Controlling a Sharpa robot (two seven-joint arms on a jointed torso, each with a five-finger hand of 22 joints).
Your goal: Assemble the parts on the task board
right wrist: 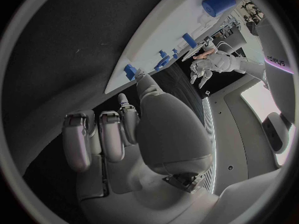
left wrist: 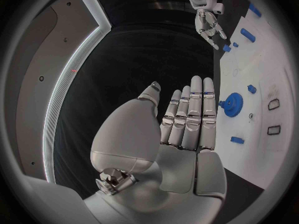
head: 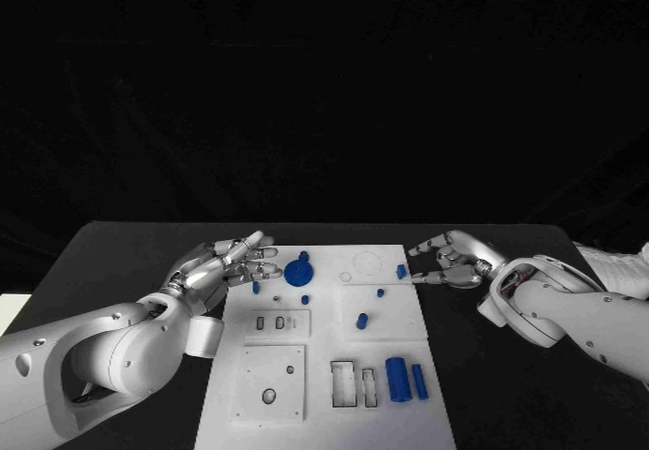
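The white task board (head: 324, 394) lies in the middle of the black table. A blue gear (head: 297, 272) stands near its far left, also seen as the gear (left wrist: 233, 104). Small blue pegs lie scattered on the far half, one peg (head: 401, 271) at the right edge. Two blue cylinders (head: 404, 380) lie near the front right. My left hand (head: 223, 267) hovers at the board's far left edge, fingers straight and holding nothing. My right hand (head: 453, 258) sits at the far right edge, fingers loosely bent and apart, fingertips close to the edge peg (right wrist: 129, 70), gripping nothing.
Raised white plates with slots (head: 275, 323) and holes (head: 271, 384) sit on the board's left half. Two rectangular sockets (head: 354, 384) lie beside the cylinders. Black table surface (head: 541, 412) stretches on both sides of the board.
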